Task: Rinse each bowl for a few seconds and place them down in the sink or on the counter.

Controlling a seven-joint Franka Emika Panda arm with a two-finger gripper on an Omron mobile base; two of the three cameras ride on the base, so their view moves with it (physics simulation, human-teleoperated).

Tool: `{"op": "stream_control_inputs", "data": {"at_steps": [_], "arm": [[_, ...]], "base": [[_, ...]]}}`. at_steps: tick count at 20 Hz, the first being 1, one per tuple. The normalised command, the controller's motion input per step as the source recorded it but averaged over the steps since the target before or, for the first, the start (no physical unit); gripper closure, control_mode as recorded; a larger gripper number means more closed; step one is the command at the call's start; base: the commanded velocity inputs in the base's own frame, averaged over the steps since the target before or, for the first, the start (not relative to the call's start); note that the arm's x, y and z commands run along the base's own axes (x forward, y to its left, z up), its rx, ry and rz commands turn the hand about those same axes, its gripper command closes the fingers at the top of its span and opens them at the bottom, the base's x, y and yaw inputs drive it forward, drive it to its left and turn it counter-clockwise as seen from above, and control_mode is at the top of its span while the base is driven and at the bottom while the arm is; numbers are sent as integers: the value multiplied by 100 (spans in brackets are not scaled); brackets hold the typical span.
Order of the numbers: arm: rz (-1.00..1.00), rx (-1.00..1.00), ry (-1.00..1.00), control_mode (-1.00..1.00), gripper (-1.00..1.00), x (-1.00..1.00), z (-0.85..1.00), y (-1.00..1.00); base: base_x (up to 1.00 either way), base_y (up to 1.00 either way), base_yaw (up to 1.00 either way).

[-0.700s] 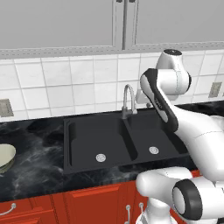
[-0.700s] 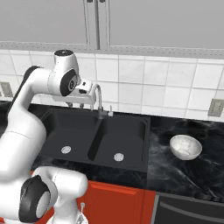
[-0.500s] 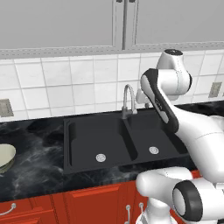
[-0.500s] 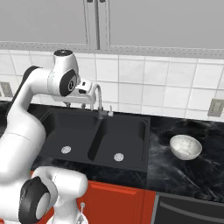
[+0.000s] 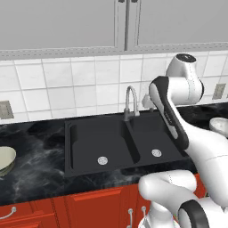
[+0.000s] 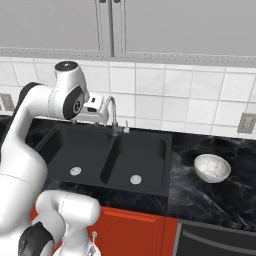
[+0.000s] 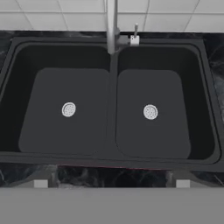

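The black double-basin sink (image 5: 67,147) (image 6: 168,150) (image 7: 113,131) lies in the black marble counter (image 5: 31,178) (image 6: 215,200), and both basins hold nothing. A glossy white-grey bowl (image 6: 212,167) (image 5: 220,125) sits upright on the counter to the sink's right. At the far left, a pale greenish bowl (image 5: 5,159) rests on the counter, cut off by the frame edge. My gripper (image 6: 96,108) (image 7: 111,183) hangs high over the sink, close beside the faucet's arch. It is open, fingertips (image 7: 40,183) wide apart, with nothing between them.
The steel gooseneck faucet (image 5: 130,100) (image 6: 112,112) (image 7: 111,26) rises behind the sink's divider with a small lever (image 7: 134,37) beside it. A white tiled wall and grey upper cabinets stand behind. Red cabinet fronts (image 5: 89,209) run below the counter.
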Motion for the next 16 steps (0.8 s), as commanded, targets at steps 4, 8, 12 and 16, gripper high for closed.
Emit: {"op": "stream_control_inputs", "data": {"at_steps": [4, 8, 12, 16], "arm": [[2, 0, -13, -100, -100, -18, -3, -11], [4, 0, -13, -100, -100, -9, -4, -14], [6, 0, -11, -100, -100, -1, -7, -14], [7, 0, -10, -100, -100, 0, -8, -13]], "base": [[0, 0, 0], [0, 0, 0], [0, 0, 0], [0, 0, 0]]}}
